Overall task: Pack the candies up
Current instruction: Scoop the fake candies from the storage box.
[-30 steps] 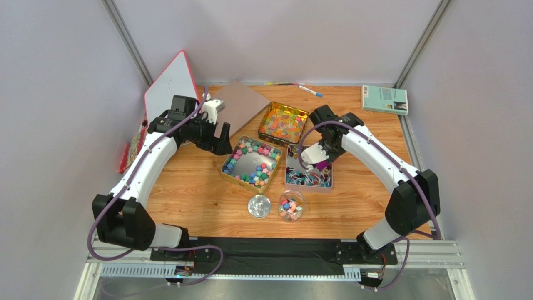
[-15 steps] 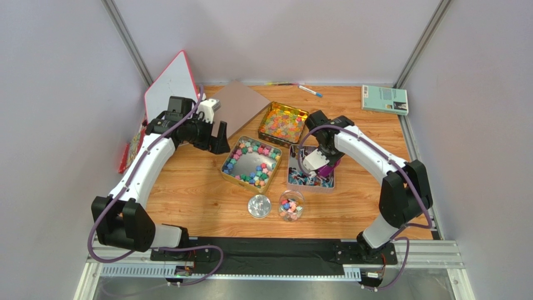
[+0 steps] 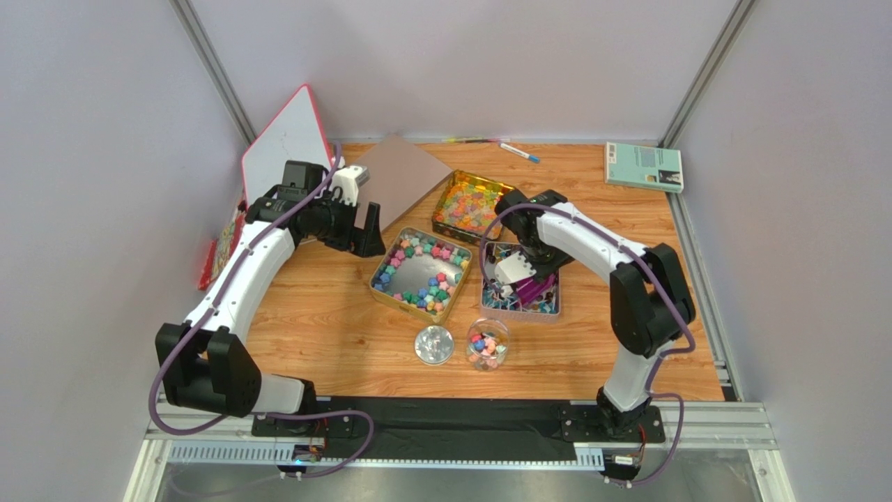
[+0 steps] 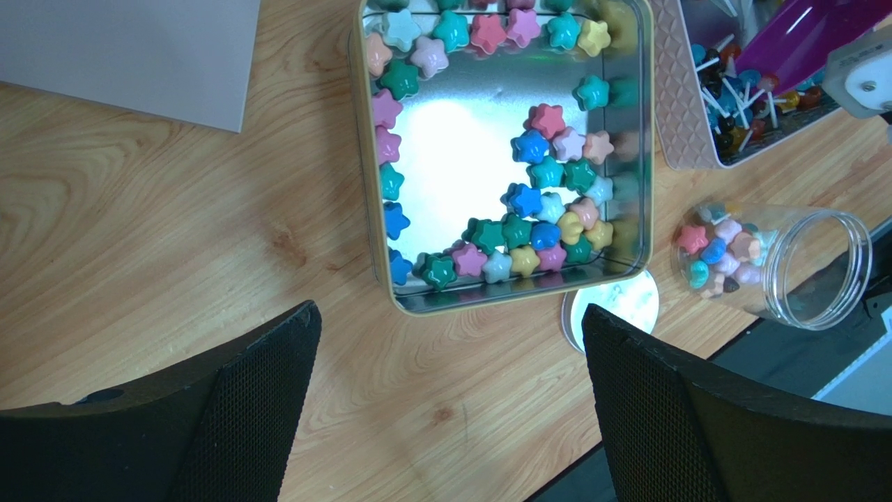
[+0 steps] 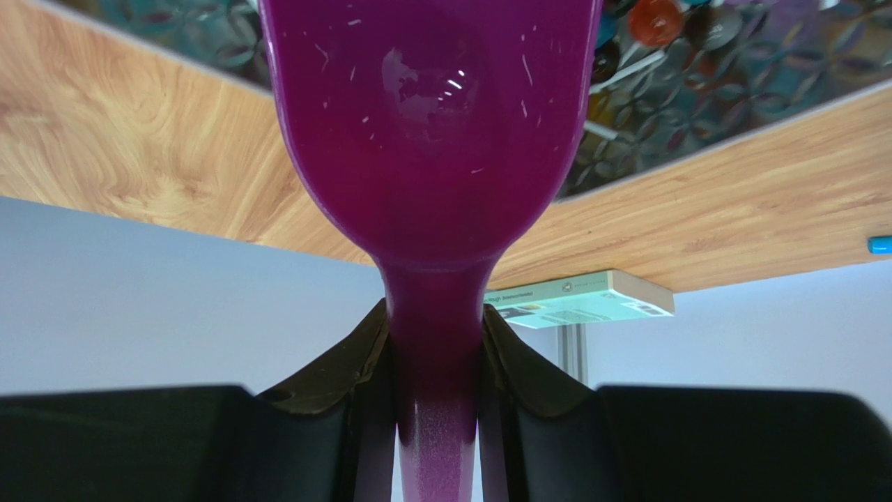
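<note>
Candies (image 4: pixel 529 225), star-shaped in pink, green and blue, line the walls of a gold tin (image 4: pixel 641 126) near the middle of the bench, leaving its mirrored floor largely bare. Glossy orange-yellow candies (image 3: pixel 473 209) fill a second tin (image 3: pixel 458 180) toward the far edge. Small sweets (image 4: pixel 733 99), some on white sticks, lie in a patterned tin (image 4: pixel 686 99) just right of the gold one. A few more pastel pieces (image 4: pixel 717 256) rest inside a clear jar (image 4: pixel 827 267) standing upright toward the near edge, with its lid (image 3: pixel 433 344) flat just beside it.

Left gripper (image 4: pixel 450 324) hangs above the bench just left of the gold tin, jaws spread wide and holding nothing. Right gripper (image 5: pixel 438 356) is clamped on the handle of a purple scoop (image 5: pixel 429 126), whose bowl is down in the patterned tin among the sweets.

A teal book (image 3: pixel 643 165) lies at the far right corner.
</note>
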Controlling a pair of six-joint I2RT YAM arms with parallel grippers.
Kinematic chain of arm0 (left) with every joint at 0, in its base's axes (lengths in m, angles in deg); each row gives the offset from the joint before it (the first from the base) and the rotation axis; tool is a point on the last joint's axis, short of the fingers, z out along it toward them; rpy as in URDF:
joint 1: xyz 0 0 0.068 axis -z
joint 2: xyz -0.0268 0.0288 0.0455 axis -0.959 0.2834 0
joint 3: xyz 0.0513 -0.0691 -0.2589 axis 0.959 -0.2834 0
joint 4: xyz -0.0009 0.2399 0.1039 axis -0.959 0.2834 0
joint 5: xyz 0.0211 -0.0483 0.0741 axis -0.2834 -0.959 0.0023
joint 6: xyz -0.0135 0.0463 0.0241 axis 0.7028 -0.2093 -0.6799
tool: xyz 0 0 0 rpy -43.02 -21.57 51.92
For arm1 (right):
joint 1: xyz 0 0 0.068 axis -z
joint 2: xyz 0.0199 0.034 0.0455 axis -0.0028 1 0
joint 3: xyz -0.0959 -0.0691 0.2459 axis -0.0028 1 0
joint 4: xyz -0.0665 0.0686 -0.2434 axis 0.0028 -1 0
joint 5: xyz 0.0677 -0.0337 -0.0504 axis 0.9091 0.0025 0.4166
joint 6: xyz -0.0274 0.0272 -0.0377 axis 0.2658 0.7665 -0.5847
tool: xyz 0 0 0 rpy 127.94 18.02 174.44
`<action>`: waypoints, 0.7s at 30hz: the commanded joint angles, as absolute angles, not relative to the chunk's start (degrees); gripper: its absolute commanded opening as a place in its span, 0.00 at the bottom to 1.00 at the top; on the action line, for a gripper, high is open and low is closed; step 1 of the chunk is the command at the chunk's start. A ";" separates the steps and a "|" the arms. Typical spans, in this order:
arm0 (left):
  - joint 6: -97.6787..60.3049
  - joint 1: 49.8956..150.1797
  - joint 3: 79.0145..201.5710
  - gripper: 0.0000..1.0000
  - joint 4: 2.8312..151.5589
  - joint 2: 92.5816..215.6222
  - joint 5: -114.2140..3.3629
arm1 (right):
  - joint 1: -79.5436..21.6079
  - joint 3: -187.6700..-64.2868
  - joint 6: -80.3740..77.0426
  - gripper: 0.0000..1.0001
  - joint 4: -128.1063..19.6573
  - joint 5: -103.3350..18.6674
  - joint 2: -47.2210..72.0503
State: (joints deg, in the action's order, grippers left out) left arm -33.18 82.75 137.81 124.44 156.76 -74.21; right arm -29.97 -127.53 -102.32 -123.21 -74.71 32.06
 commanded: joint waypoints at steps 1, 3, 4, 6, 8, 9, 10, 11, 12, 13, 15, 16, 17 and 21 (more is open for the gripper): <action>-32.73 82.33 139.31 0.99 123.77 157.45 -74.23 | -31.48 -135.94 -92.08 0.00 -128.31 -73.97 38.19; -32.81 82.24 139.40 0.99 124.04 157.53 -74.23 | -31.83 -138.66 -89.27 0.00 -128.86 -73.53 40.75; -32.82 82.24 139.40 0.99 124.04 157.45 -74.23 | -32.27 -138.76 -89.08 0.00 -128.52 -73.62 41.02; -32.90 82.24 139.23 0.99 124.12 157.45 -73.97 | -32.89 -138.59 -88.99 0.00 -127.20 -73.27 41.11; -32.90 82.15 139.14 0.99 124.12 157.53 -73.80 | -33.76 -138.06 -88.81 0.00 -127.02 -72.92 41.11; -32.90 82.15 139.14 0.99 124.12 157.62 -73.80 | -34.03 -137.71 -88.73 0.00 -126.58 -72.13 40.94; -32.90 82.06 139.14 0.99 124.04 157.71 -73.80 | -34.29 -136.49 -89.42 0.00 -126.40 -71.78 40.59; -32.82 82.06 139.31 0.99 124.12 157.88 -73.80 | -34.38 -135.35 -89.78 0.00 -125.71 -71.60 40.15; -32.82 81.98 139.40 0.99 124.04 157.97 -73.80 | -34.47 -134.29 -90.56 0.00 -123.79 -71.51 39.01; -32.73 81.98 139.49 0.99 124.12 158.06 -73.62 | -34.47 -133.06 -92.22 0.00 -122.72 -71.25 38.30; -32.73 81.89 139.84 0.99 124.04 158.32 -73.45 | -34.47 -129.02 -94.08 0.00 -118.69 -70.63 36.29; -32.73 81.89 140.02 1.00 124.04 158.59 -73.18 | -34.47 -127.79 -94.87 0.00 -117.62 -70.46 35.93; -32.73 81.80 140.28 0.99 124.12 158.85 -73.09 | -34.47 -126.38 -96.27 0.00 -116.74 -69.76 35.75; -32.73 81.80 140.90 0.99 124.74 159.90 -72.83 | -34.47 -127.68 -95.32 0.00 -114.54 -66.68 37.24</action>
State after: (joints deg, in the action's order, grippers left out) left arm -33.16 82.23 138.08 124.73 159.21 -73.36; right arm -34.32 -126.48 -93.89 -119.25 -69.61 38.16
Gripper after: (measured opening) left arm 0.993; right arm 0.304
